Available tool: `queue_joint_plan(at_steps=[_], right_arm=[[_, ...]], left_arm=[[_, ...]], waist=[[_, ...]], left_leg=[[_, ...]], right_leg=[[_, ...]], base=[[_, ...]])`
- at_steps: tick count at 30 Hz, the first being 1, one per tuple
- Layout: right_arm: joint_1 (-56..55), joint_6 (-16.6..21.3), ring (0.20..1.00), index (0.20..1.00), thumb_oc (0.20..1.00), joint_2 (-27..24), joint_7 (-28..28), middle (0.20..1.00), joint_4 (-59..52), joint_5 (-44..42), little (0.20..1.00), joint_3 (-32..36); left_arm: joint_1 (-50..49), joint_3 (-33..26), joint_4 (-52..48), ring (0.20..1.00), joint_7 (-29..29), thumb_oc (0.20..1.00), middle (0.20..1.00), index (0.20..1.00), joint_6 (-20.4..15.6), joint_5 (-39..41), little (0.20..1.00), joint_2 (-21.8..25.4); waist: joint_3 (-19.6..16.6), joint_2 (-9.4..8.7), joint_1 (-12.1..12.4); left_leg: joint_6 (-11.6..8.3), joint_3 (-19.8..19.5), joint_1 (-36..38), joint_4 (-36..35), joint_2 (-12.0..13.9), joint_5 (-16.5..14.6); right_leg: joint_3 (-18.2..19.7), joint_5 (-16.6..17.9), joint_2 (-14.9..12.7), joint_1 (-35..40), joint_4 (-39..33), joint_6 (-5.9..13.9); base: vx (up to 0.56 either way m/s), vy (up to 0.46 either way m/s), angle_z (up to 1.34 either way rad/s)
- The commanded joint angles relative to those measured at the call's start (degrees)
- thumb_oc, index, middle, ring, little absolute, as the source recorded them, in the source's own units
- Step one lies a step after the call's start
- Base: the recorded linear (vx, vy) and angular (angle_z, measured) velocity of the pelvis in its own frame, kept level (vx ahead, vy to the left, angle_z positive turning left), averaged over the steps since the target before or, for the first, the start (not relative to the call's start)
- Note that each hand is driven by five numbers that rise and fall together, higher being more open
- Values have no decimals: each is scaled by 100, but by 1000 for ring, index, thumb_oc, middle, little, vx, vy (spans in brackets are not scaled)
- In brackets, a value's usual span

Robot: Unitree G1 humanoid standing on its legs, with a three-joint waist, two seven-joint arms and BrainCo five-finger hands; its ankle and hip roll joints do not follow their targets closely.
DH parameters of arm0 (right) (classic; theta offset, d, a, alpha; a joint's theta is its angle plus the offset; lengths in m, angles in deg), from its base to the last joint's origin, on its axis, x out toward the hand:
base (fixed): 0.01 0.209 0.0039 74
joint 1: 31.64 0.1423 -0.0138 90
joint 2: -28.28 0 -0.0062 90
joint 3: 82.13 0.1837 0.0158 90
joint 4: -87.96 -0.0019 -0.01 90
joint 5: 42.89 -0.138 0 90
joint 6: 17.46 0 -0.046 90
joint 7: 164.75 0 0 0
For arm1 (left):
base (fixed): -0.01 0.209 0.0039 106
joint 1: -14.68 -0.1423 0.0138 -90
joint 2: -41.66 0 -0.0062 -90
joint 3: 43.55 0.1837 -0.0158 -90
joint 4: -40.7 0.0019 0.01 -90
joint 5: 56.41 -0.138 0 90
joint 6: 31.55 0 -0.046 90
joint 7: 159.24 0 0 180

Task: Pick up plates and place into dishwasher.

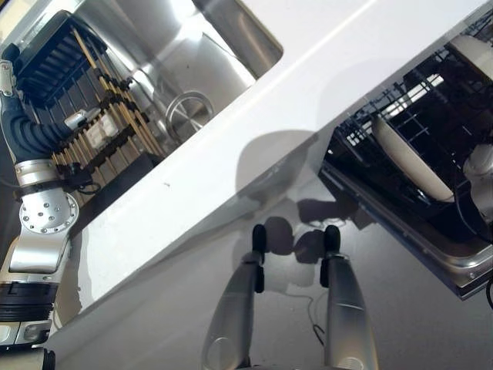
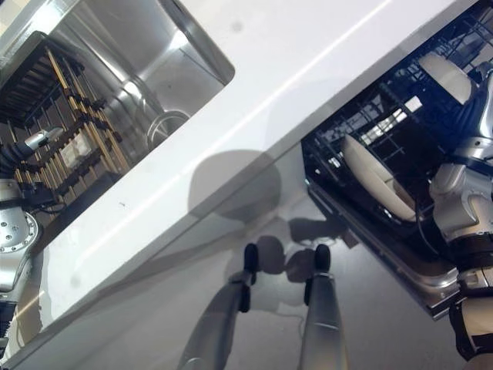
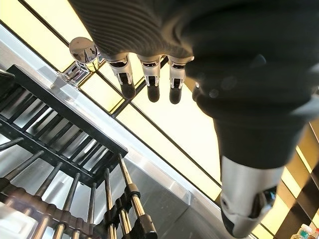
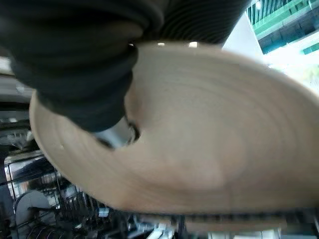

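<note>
sink (image 1: 192,54) left, holding rack (image 1: 92,116) | counter (image 1: 308,77) between | dishwasher (image 1: 416,146) right, plate (image 1: 408,158) inside

Kitchen. Steel sink (image 1: 192,54) set in a white tabletop (image 1: 308,85), dish rack (image 1: 100,116) alongside. Open dishwasher (image 2: 370,154) below.

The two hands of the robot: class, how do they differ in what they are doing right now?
The right hand grips a beige plate over the dishwasher rack; the left hand holds nothing. The left hand's fingers point sideways beside the dish rack by the sink; the right hand's thumb presses on the plate. Both wear dark ribbed covers.
</note>
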Motion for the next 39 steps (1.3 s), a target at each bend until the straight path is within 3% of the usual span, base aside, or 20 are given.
queue_joint_plan(at_steps=[1, 10, 29, 31, 34, 39], right_arm=[[344, 36, 1000, 1000, 1000, 113, 42, 1000, 30, -100, 1000, -92], [129, 119, 1000, 1000, 1000, 88, 133, 1000, 82, -122, 1000, 106], [-268, 266, 1000, 1000, 1000, 78, 331, 1000, 211, -314, 1000, 281], [-308, 349, 1000, 1000, 1000, 89, 232, 1000, 160, -337, 1000, 307], [-362, 685, 1000, 1000, 1000, 120, -382, 1000, -223, -225, 1000, 478], [-669, 1014, 1000, 1000, 1000, 348, -1033, 1000, -840, 36, 1000, 920]], left_arm=[[-57, 659, 412, 1000, -218, 1000, 1000, 1000, -251, -22, 1000, -1044], [-233, 554, 408, 1000, -58, 1000, 1000, 1000, -304, 188, 1000, -1005], [-413, 474, 666, 1000, 185, 1000, 1000, 1000, -327, 428, 1000, -988], [-422, 472, 701, 1000, 224, 1000, 1000, 1000, -339, 455, 1000, -979], [-463, 484, 730, 1000, 225, 1000, 1000, 1000, -347, 463, 1000, -1005], [-632, 490, 887, 1000, 248, 1000, 1000, 1000, -599, 370, 1000, -1182]], waist=[[449, -234, -32], [374, -276, -65], [-104, -557, -75], [-142, -578, -77], [-196, -610, -100], [-341, -627, -142]], left_leg=[[454, 125, -382, 130, -494, 77], [437, 182, -96, 47, -477, 52], [420, 270, 474, -183, -375, -29], [426, 272, 545, -219, -365, -39], [427, 276, 647, -239, -347, -71], [430, 294, 800, -296, -338, -122]], right_leg=[[-691, -51, 211, 102, -303, -120], [-707, -4, 229, 408, -471, -131], [-706, 252, 306, 1147, -1218, -89], [-700, 274, 319, 1224, -1292, -81], [-675, 300, 340, 1350, -1395, -66], [-597, 309, 361, 1507, -1511, -32]], base=[[0, 0, 0], [-16, 17, -1], [-2, 3, 0], [0, 0, 0], [0, 0, 0], [15, 31, -2]])
